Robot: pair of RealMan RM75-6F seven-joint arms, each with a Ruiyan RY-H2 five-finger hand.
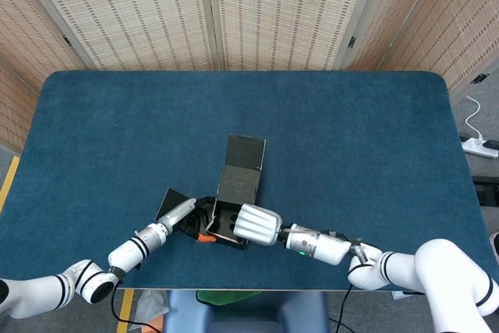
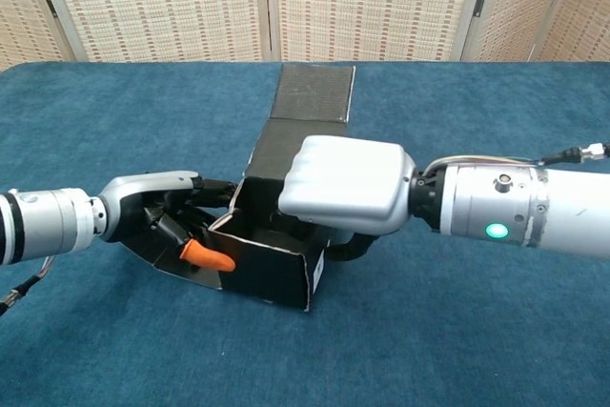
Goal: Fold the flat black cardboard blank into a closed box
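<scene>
The right robot hand (image 2: 348,185) is reaching over the top of the half-formed black cardboard box (image 2: 276,264), with its white back facing up and its dark fingers curling down inside the cavity. From the chest view it seems to be pressing or hooking the right wall, but I cannot tell if it is really gripping the cardboard or only leaning on it. The left robot hand (image 2: 162,214) is coming from the left side; its fingers, one with an orange tip (image 2: 208,255), are at the left wall of the box, above the left side flap (image 1: 173,202), which is lying on the desk.

The box is sitting near the front edge of the blue desk (image 1: 351,146), a little left of the middle. Its front wall is standing up, the left flap is lying outward on the desk, and the long lid panel (image 1: 243,163) is lying flat on the desk behind the box, pointing to the far edge.

In my judgement the step in hand is raising the side walls, and the closing is not yet done. The next move is calling for the right robot hand to let go and leave the cavity, with the left flap still down; after that the lid panel can fold forward over the opening
</scene>
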